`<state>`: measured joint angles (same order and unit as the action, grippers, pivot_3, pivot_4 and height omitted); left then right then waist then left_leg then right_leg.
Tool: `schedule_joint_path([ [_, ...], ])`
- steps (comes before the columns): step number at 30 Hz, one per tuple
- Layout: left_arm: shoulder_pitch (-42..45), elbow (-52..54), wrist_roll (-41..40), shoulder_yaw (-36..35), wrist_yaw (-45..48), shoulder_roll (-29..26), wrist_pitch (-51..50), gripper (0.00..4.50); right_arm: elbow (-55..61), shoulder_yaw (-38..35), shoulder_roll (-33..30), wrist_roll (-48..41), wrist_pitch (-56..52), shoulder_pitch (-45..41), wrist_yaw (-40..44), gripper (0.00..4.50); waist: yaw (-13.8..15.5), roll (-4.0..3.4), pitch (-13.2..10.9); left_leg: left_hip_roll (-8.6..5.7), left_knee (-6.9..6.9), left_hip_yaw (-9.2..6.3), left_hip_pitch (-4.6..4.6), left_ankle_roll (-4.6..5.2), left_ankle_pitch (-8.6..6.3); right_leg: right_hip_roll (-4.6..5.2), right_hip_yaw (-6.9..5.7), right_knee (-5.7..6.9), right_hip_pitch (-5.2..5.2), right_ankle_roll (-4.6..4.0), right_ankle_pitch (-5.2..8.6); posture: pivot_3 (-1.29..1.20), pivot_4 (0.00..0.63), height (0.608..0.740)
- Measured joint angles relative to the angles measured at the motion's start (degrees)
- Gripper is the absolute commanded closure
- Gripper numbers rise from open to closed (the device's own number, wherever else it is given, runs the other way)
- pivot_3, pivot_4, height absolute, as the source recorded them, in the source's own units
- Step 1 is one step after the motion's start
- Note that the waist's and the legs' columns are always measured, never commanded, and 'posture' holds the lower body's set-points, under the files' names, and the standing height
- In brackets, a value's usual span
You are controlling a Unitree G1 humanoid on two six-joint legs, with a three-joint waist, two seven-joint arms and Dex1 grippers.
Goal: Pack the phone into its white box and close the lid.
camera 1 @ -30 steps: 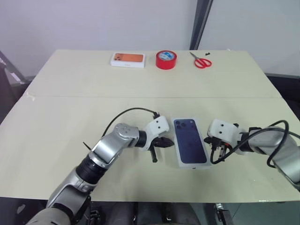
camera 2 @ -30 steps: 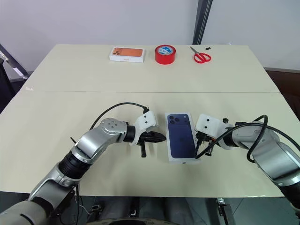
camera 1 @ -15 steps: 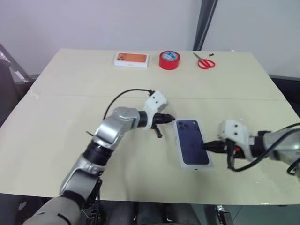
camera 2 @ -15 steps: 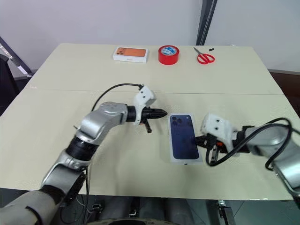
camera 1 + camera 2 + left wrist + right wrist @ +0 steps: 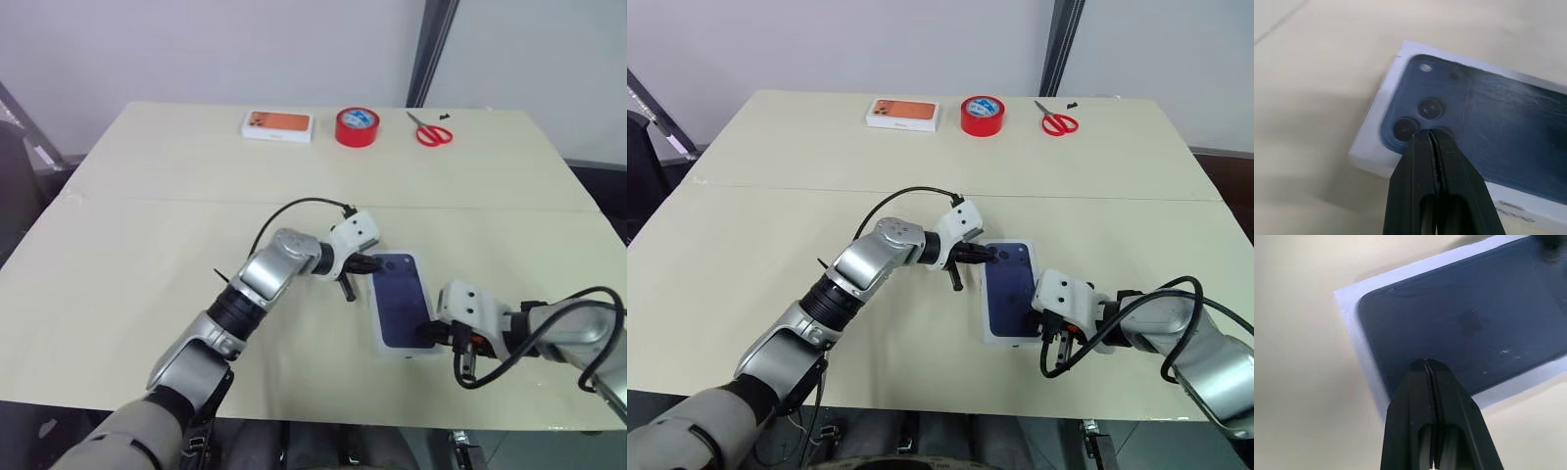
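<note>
table (image 5: 147,225) | one phone (image 5: 400,303) | two hands: left hand (image 5: 373,263), right hand (image 5: 428,334) pressed together

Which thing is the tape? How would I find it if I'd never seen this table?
Look at the far edge of the table. Three things sit there in a row: a white box with an orange picture, the tape in the middle, and scissors. The tape is the only round red ring.

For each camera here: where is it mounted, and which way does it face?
Left and right eye views: on the head, facing forward and down over the table; both arms show.
Left wrist view: along the shut left claw, at the phone camera corner.
Right wrist view: along the shut right claw, at the opposite end.
Shared: phone in the white box.
</note>
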<state>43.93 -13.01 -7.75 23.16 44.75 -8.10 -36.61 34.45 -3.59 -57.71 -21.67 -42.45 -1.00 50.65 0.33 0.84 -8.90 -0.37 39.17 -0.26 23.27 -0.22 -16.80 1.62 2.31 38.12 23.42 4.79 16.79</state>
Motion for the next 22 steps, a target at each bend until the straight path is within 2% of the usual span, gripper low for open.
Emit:
schedule_joint_path([
  [2,-3.36,4.35,-1.45,-5.02,-2.12,-1.43,1.56,4.45,-5.17,-2.53,5.49,0.09,2.39,-6.08,-3.85,4.48,-0.99,0.01,-0.03,0.06,-0.02,0.0,-0.02,-0.02,0.01,-0.06,0.02,0.11,0.07,-0.01,0.0,0.0,0.15,0.733],
  [4,-6.73,10.72,-2.82,-10.8,-4.04,-4.87,2.18,4.45,-11.49,-5.69,8.27,0.01,4.3,-10.86,-6.49,4.48,-1.34,-0.03,-0.04,0.1,-0.07,0.0,-0.06,-0.07,0.04,-0.09,0.03,0.18,0.11,-0.01,-0.01,0.0,0.15,0.733],
  [8,-15.65,21.62,-4.92,-22.22,-6.6,-13.19,0.43,4.45,-22.45,-8.58,8.76,0.08,8.27,-13.39,-5.41,4.48,-0.97,-0.09,0.0,0.1,-0.13,0.0,-0.06,-0.07,0.04,-0.05,0.01,0.16,0.09,-0.02,-0.01,0.0,0.15,0.733],
  [13,-26.92,30.16,-6.73,-30.97,-8.96,-18.75,-1.73,4.45,-35.03,-9.24,9.96,-1.08,11.6,-16.84,-1.68,4.48,-0.77,-0.08,-0.01,-0.05,-0.04,0.02,0.01,-0.07,0.03,0.19,-0.02,0.05,0.02,-0.01,-0.01,0.0,0.15,0.733],
  [17,-34.3,34.24,-7.98,-36.98,-10.69,-20.38,-1.66,4.45,-39.47,-10.22,10.46,-1.96,11.98,-17.72,-0.39,4.48,-0.94,-0.09,-0.01,-0.03,-0.09,0.02,0.01,-0.07,0.02,0.2,-0.02,0.04,0.05,-0.01,-0.01,0.0,0.15,0.733],
  [22,-37.3,37.11,-9.37,-38.57,-13.86,-18.73,-1.68,4.45,-41.86,-9.53,11.69,-2.18,11.99,-19.05,0.58,4.48,-0.94,-0.1,0.0,-0.03,-0.09,0.03,-0.01,-0.08,0.02,0.21,-0.02,0.05,0.03,-0.02,-0.01,0.0,0.15,0.733],
])
